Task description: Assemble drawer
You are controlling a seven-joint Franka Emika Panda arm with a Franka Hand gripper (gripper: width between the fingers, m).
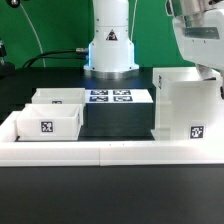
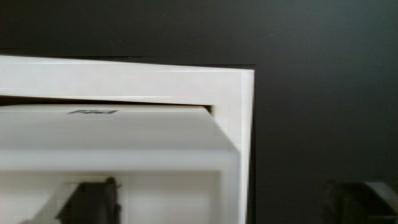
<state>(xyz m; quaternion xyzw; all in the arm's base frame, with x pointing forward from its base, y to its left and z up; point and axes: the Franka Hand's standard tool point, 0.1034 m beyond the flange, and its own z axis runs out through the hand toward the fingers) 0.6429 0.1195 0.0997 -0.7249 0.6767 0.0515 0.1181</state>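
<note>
In the exterior view, the big box (image 1: 185, 105) stands upright near the desk's (image 1: 110, 195) front edge, toward the exterior view's right. Its foot is against the low wall (image 1: 100, 152) that runs along that edge. The two trays sit well apart from it, toward the front corner on the exterior view's left. The front tray (image 1: 50, 122) touches the low wall and the rear tray (image 1: 60, 97) is just behind it. The marker board (image 1: 110, 97) lies between trays and box, farther back. The arm (image 1: 195, 35) hangs over the box's top; its tips cannot be made out here.

The wrist view looks down on one top corner of the big box. The pincer (image 2: 222, 205) is spread wide and holds nothing. One blurred finger (image 2: 89, 200) seems to be over the box's hollow and the other over the bare desk outside, with the side wall running between them.

The step in hand looks like letting go of that side wall. To do it well:
- Centre the wall between the fingers before rising, so neither tip catches on the rim.
- Open wide enough to clear the thin wall.
- Open squarely, since a skewed release would likely twist the light box.
- Any lift afterwards should be slow and straight, leaving the box flat on the desk.
</note>
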